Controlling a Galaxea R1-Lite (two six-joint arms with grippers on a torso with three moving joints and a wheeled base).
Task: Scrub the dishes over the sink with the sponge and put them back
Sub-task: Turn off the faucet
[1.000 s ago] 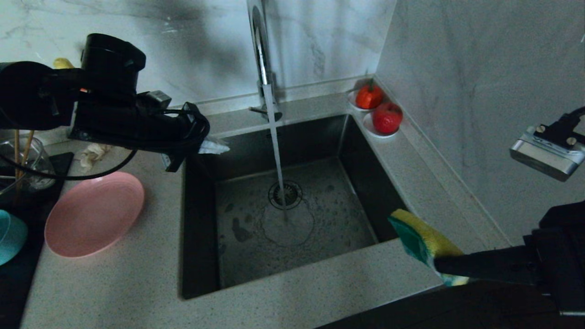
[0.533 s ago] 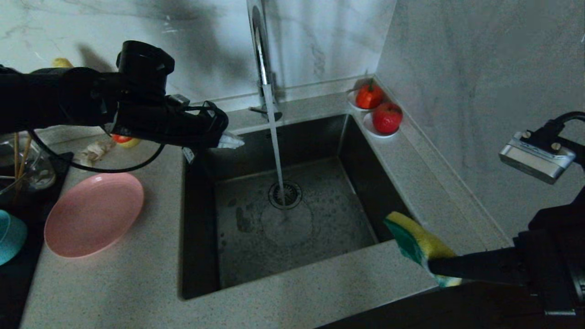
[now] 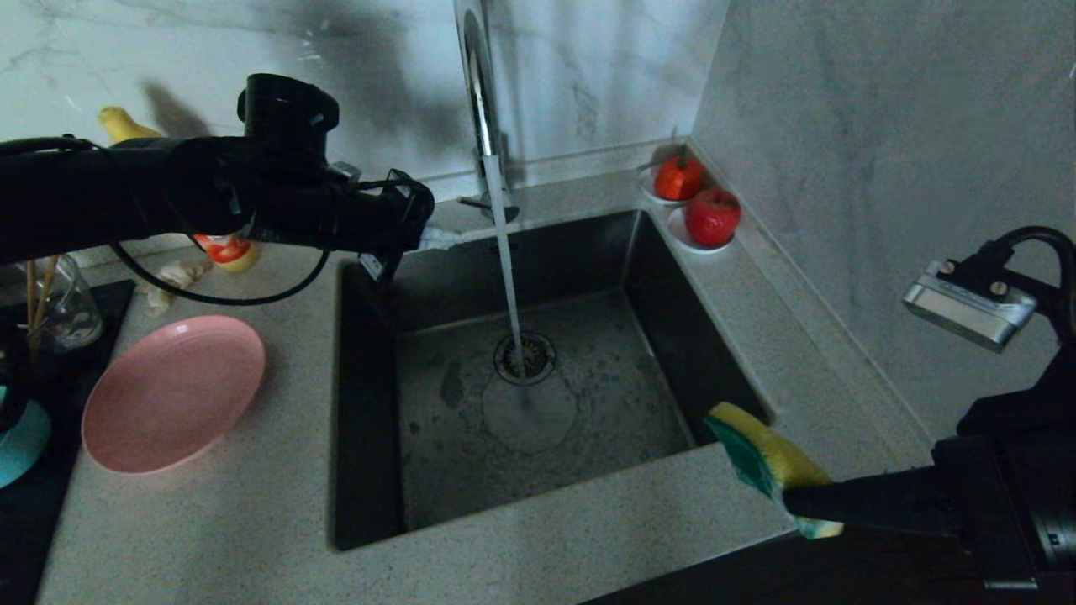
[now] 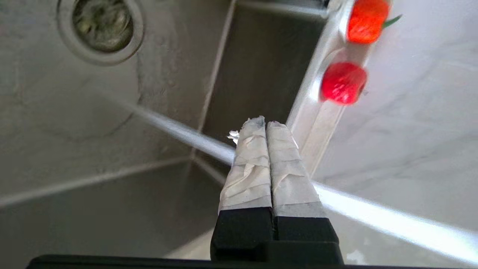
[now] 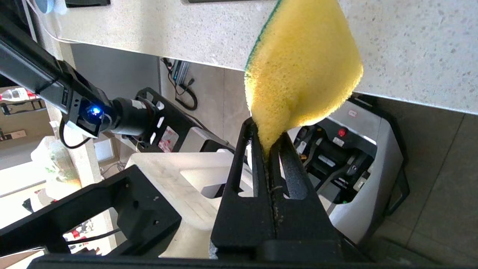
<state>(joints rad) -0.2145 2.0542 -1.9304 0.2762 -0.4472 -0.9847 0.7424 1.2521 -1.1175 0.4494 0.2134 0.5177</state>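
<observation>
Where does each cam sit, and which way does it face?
Head: high, looking down at the sink, running tap and plate; both arms show, left claw and right claw.
Left wrist: behind the shut left claw, facing the water stream, the drain and two red fruits.
Right wrist: behind the right claw pinching the sponge, facing the counter edge and the robot's base.
Shared: head and left wrist both show the drain and fruits.

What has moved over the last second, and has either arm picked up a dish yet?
The left gripper, shut and empty, has swung from the sink's back-left corner toward the faucet's water stream. No dish taken. The right gripper still pinches the sponge at the front rim; the pink plate stays put.
</observation>
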